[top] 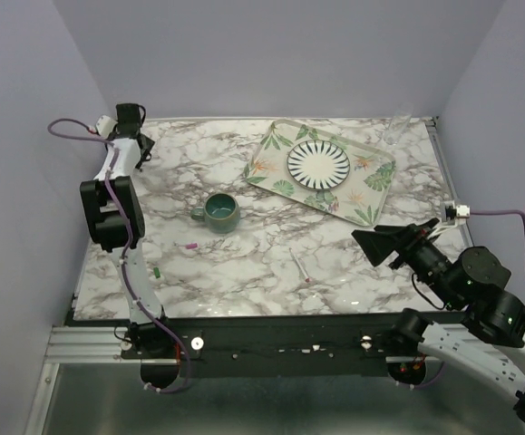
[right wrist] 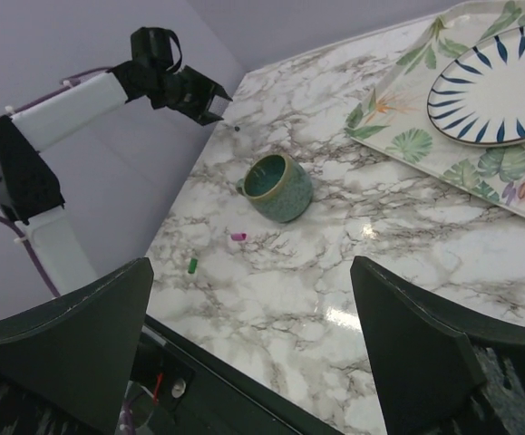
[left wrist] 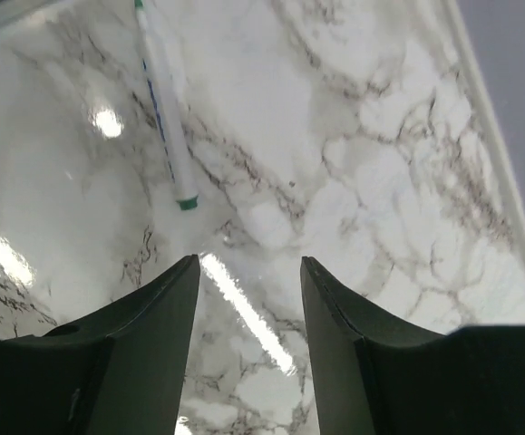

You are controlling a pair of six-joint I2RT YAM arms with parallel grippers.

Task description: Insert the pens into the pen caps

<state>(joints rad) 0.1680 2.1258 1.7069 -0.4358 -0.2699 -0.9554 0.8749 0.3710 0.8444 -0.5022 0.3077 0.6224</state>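
Hovering near a pen (left wrist: 165,109), left arm (top: 117,172) outstretched, fingers (left wrist: 144,353) apart.

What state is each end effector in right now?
Left end effector: open, holding nothing; a pen lies just ahead.
Right end effector: open, holding nothing.

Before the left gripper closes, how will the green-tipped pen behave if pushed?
The pen looks thin and round on the glossy table, so it would probably roll or skid. It seems stiff and light, so the open left gripper could likely lift it, if gripped squarely.
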